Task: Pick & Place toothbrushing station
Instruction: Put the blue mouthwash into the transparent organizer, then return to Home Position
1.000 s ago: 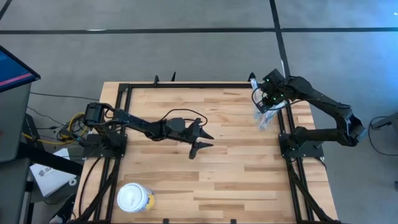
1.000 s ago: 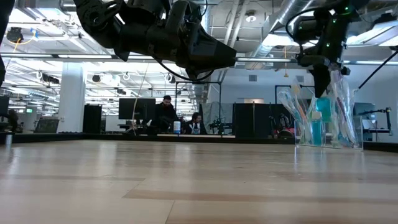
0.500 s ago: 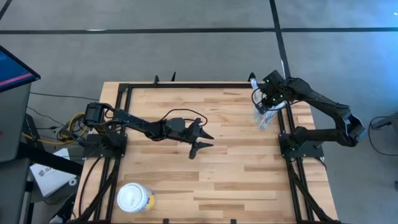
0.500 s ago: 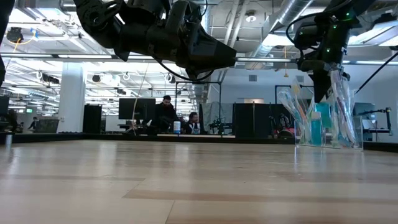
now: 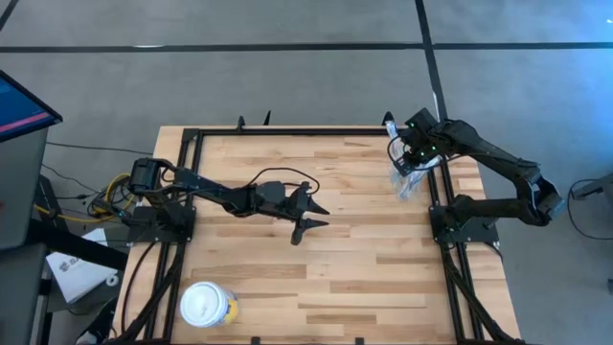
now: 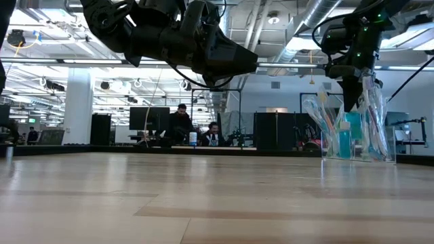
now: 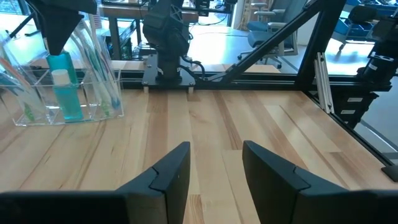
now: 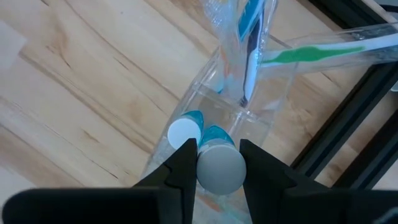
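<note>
Clear toothbrushing station (image 6: 356,132) holds blue tubes and toothbrushes.

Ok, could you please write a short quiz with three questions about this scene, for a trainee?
1. True or false: the left tool is shut on a toothbrush.
2. Where does the yellow tub stand? A: beside the clear holder. B: on the table, at its edge on the left arm's side. C: on the floor.
3. Which tool is at the clear holder with the toothbrushes and the blue tube?

Key: 1 false, it is open and holds nothing; 2 B; 3 the right tool.
</note>
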### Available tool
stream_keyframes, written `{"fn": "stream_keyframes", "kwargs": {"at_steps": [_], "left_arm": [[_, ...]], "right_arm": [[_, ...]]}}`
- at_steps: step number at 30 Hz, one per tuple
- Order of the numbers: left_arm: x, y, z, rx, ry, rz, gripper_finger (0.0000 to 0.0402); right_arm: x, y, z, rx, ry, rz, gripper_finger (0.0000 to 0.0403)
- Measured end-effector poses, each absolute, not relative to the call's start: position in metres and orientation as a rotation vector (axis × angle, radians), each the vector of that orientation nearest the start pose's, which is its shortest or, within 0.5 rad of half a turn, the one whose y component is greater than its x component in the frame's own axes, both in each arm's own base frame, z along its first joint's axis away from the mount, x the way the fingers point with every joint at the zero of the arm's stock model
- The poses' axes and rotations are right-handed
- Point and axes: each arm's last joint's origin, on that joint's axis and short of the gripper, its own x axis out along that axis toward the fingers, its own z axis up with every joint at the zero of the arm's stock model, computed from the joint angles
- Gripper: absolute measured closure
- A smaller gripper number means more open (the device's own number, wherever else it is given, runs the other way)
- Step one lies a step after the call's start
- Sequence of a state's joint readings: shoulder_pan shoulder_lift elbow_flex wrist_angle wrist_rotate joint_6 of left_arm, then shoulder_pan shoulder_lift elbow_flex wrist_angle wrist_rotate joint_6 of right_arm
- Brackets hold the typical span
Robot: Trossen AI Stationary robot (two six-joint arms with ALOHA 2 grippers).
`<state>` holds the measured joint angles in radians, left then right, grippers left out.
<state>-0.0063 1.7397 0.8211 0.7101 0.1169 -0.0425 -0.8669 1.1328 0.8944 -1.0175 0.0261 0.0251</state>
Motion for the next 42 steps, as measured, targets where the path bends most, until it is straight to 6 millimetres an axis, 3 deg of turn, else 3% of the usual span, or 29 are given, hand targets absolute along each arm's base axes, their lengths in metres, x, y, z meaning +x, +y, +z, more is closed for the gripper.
{"fn": "stream_keyframes", "kwargs": {"at_steps": [11,19,29,42], "left_arm": [[0.3551,-0.0056,0.1854,-0.054,0.211,-0.118,0.0262],[0.3551,-0.0056,0.1853,-0.054,0.213,-0.118,0.0262],[0.3551,-0.0056,0.1851,-0.054,0.215,-0.118,0.0262],[0.355,-0.0056,0.1848,-0.054,0.218,-0.118,0.0262]], "right_arm": [[0.1225,-0.1455,0.2511,0.543,1.175,-0.781,0.0289],[0.1226,-0.1455,0.2511,0.54,1.175,-0.779,0.0301],[0.1227,-0.1455,0.2511,0.54,1.175,-0.779,0.0282],[0.1227,-0.1456,0.2511,0.54,1.174,-0.779,0.0285]]}}
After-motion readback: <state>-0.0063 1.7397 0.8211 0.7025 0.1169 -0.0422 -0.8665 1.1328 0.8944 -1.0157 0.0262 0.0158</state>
